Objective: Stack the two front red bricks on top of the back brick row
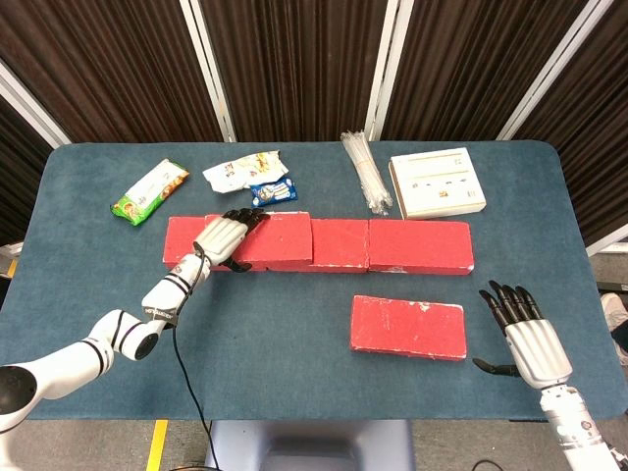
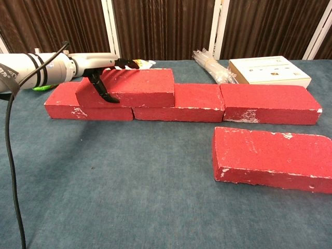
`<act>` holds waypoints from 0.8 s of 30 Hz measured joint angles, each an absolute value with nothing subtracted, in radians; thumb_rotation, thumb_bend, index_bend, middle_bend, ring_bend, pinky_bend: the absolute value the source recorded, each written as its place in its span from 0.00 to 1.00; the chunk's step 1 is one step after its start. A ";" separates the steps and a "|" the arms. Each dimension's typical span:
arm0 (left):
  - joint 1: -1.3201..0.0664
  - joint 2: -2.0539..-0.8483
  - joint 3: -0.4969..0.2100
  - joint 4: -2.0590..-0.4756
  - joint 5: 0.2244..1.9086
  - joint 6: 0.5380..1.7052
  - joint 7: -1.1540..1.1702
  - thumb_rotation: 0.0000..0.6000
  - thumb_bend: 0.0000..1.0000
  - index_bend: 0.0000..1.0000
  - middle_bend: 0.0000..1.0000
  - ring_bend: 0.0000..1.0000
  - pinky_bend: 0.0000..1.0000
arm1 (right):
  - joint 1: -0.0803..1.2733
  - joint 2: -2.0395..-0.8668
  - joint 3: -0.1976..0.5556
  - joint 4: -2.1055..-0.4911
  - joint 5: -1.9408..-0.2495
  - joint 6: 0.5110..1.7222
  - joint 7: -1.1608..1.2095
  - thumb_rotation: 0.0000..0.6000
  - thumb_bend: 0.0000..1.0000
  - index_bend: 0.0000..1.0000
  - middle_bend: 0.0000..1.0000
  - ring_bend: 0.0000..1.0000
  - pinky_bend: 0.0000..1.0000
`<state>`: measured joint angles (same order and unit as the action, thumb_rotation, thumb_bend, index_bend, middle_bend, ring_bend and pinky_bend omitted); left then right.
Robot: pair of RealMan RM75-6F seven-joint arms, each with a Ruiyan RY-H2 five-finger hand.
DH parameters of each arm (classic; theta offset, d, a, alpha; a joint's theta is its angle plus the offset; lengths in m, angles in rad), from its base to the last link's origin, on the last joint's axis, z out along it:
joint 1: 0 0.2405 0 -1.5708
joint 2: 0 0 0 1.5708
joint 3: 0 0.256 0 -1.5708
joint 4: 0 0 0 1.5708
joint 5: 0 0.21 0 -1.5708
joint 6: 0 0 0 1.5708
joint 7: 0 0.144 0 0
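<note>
Three red bricks form the back row [image 1: 417, 246] [image 2: 270, 104] across the table. A further red brick [image 1: 270, 238] [image 2: 135, 87] lies on top of the row's left end. My left hand [image 1: 225, 238] [image 2: 98, 70] grips this top brick at its left end, fingers over the top and thumb down the front face. The other front brick [image 1: 407, 327] [image 2: 270, 158] lies flat nearer the table's front, to the right. My right hand [image 1: 525, 337] hovers open to the right of it, apart from it; the chest view does not show this hand.
Behind the row lie a green snack packet [image 1: 150, 192], white and blue wrappers [image 1: 250, 175], a bundle of clear straws [image 1: 366, 172] [image 2: 211, 66] and a white box [image 1: 437, 183] [image 2: 268, 70]. A black cable [image 2: 13, 171] hangs from my left arm.
</note>
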<state>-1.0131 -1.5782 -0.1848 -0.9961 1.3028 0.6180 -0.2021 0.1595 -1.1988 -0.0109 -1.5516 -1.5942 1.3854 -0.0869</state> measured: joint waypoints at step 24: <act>-1.025 -1.590 -0.153 -0.930 1.370 0.623 -0.310 1.00 0.25 0.00 0.00 0.00 0.04 | 0.159 -1.205 -0.008 -1.548 -1.589 1.386 -0.092 0.89 0.12 0.00 0.00 0.00 0.00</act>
